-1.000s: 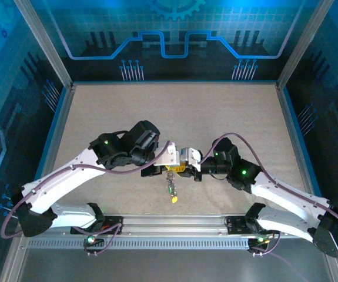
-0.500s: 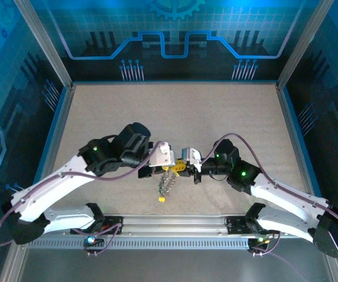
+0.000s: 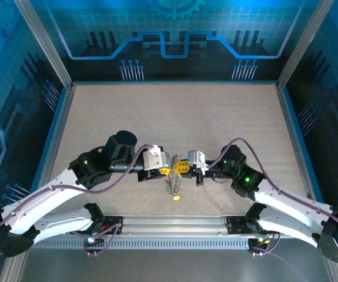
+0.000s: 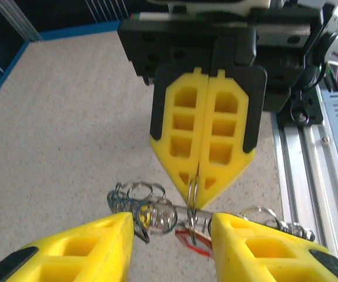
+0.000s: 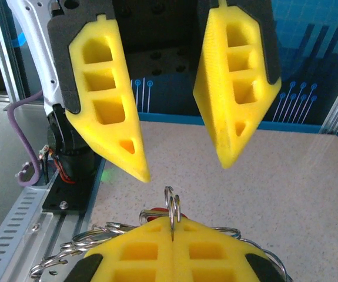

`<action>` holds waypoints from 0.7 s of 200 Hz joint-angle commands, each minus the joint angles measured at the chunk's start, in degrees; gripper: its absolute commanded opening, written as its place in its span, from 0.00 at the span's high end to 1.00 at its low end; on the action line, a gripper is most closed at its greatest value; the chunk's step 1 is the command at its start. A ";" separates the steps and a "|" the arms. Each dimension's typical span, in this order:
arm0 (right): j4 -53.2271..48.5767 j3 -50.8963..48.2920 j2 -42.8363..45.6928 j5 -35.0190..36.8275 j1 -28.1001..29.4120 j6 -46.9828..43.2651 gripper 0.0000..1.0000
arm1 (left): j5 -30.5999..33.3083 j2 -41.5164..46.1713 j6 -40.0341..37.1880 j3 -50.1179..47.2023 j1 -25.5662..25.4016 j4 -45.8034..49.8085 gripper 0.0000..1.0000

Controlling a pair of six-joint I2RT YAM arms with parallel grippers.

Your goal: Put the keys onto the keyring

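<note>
The keyring point(image 3: 172, 183) is a bunch of linked silver wire rings hanging between the two arms, well above the table. My right gripper point(image 3: 178, 170) point(image 5: 171, 226) is shut on one thin ring point(image 5: 171, 205) of the bunch, which stands up out of its yellow fingertips. Opposite it, my left gripper point(image 3: 164, 171) point(image 4: 171, 229) point(image 5: 183, 170) is open, its tips either side of the rings without touching them. Of the keys, a yellow head point(image 3: 176, 198) dangles at the bottom of the bunch. A red head point(image 4: 193, 242) point(image 5: 157, 212) lies just under the pinched ring.
The metal rail point(image 3: 174, 223) of the arm bases runs close in front of the bunch. Speckled beige table point(image 3: 174, 117) stretches away behind the grippers to the blue walls. Purple cables point(image 3: 127, 170) loop over both wrists.
My left gripper has opened and risen a little. The right gripper has closed fully on the ring. The hanging bunch has swung a little.
</note>
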State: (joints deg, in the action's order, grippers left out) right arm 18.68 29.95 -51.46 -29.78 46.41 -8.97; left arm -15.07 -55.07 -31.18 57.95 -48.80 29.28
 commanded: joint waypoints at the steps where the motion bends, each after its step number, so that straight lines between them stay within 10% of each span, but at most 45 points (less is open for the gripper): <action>1: 7.16 -1.18 1.83 1.32 0.95 0.62 1.00 | -3.21 -0.56 1.84 -0.73 0.28 -3.96 0.59; 140: 13.72 -3.36 3.25 1.54 1.29 0.10 1.00 | -4.29 -4.06 -2.19 0.14 0.28 0.72 0.84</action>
State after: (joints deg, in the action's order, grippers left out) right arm 25.17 26.17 -50.09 -27.22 46.89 -8.99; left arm -18.52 -58.48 -31.66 57.17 -48.80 27.79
